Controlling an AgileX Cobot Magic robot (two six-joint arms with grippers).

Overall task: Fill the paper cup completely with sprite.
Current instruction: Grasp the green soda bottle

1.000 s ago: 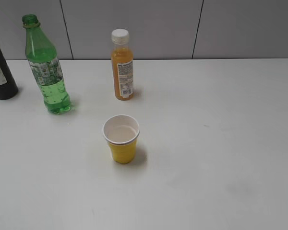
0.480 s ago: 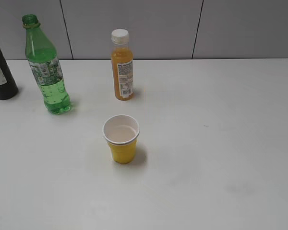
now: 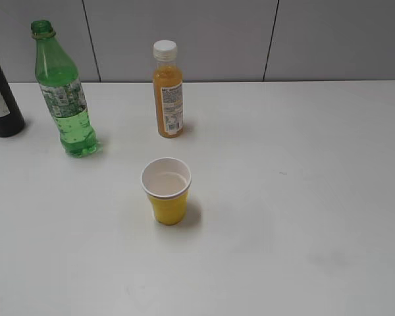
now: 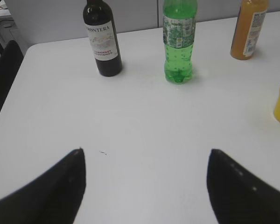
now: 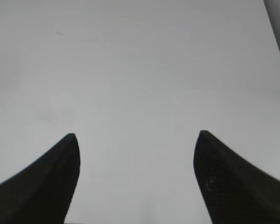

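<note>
While both arms hang back from the bottles, you have the paper cup standing upright near the middle of the white table, its white inside looking empty. Your sprite bottle stands capped and upright at the far left, well apart from the cup, roughly half full. Left of it sits the dark Frontera wine bottle; the capped orange juice bottle stands behind the cup. Your left gripper is spread wide over bare tabletop, holding nothing, with the sprite ahead of it. Your right gripper is likewise spread wide and empty above blank table.
</note>
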